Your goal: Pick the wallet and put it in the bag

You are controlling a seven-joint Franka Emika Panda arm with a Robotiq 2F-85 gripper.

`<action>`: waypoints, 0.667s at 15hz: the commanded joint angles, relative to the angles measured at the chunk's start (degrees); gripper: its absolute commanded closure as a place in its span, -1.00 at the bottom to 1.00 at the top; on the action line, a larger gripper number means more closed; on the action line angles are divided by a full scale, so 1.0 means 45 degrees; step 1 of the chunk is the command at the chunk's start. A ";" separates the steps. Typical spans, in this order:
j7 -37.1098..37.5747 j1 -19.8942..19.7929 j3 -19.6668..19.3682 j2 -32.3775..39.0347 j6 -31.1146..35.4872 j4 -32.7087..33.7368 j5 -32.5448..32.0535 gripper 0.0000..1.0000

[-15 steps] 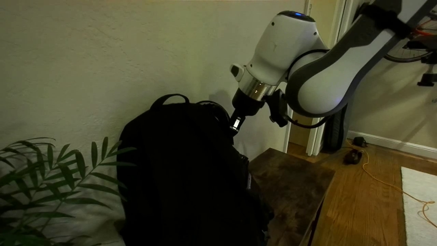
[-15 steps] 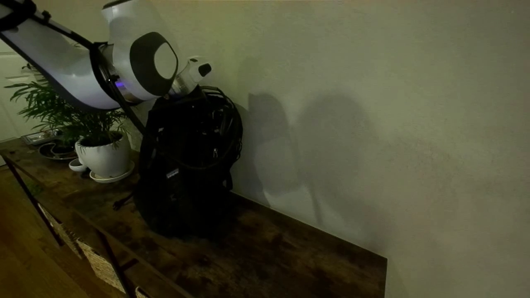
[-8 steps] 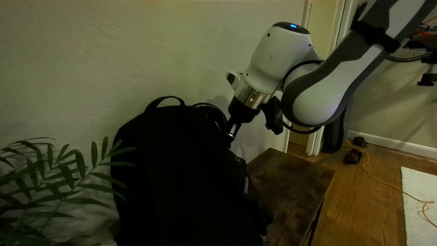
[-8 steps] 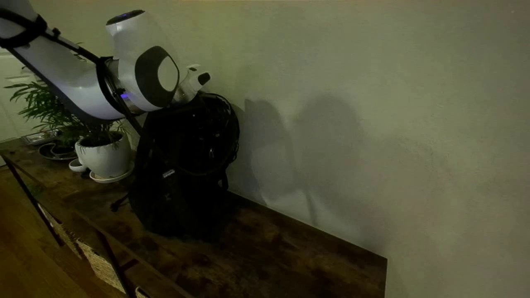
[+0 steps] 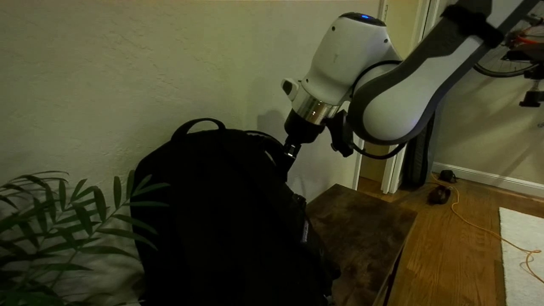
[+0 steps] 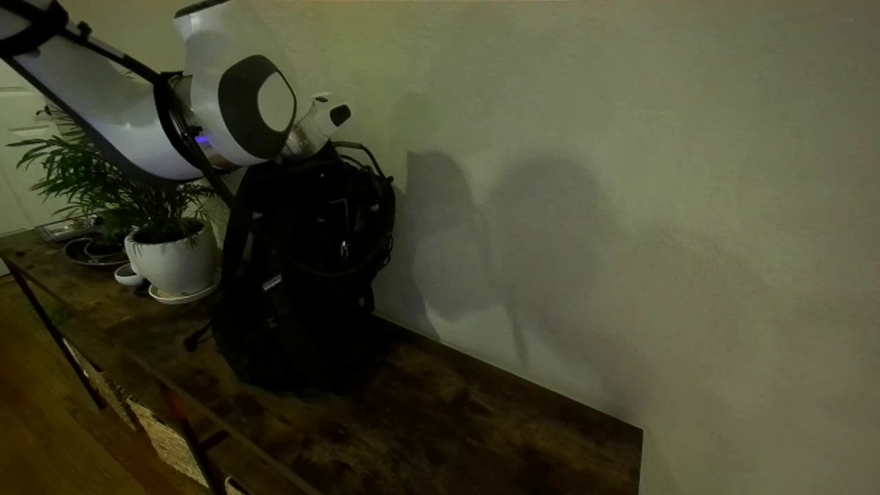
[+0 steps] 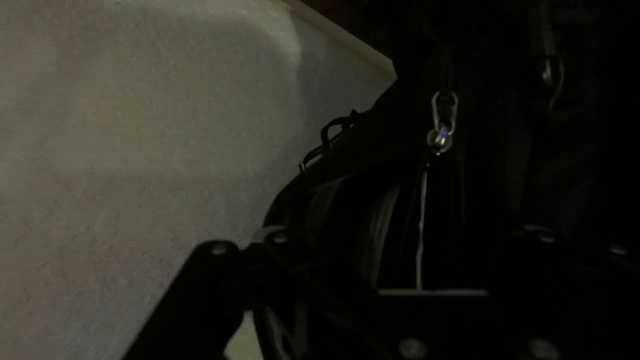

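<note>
In both exterior views we see the backpack (image 5: 221, 221) as thoroughly matt cloth; up close in the wrist view, its zipper pull (image 7: 441, 137) gleams as bare metal. The robot arm (image 5: 355, 59) has smooth shells, plastic to our eyes, with a soft sheen, and its wrist collar (image 5: 313, 109) is polished metal. We find the wall (image 5: 106, 76) rough and matt, like textured plaster. The tabletop (image 6: 481, 426) looks to us like mottled wood with little gloss. In an exterior view, the flowerpot (image 6: 180, 265) seems smooth, glazed ceramic and the basket (image 6: 165, 440) coarse woven fibre. We make out faintly glossy wood on the floor (image 5: 446, 263) and a matt cloth rug (image 5: 522, 242).
</note>
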 commanded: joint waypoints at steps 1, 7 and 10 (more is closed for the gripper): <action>-0.0397 -0.0284 0.0438 -0.1546 -0.1647 -0.1021 0.0378 -1.00; -0.0350 -0.0639 0.0691 -0.2571 -0.4639 -0.1005 0.0494 -1.00; -0.0526 -0.1000 0.1004 -0.2855 -0.5831 -0.0916 0.0921 -1.00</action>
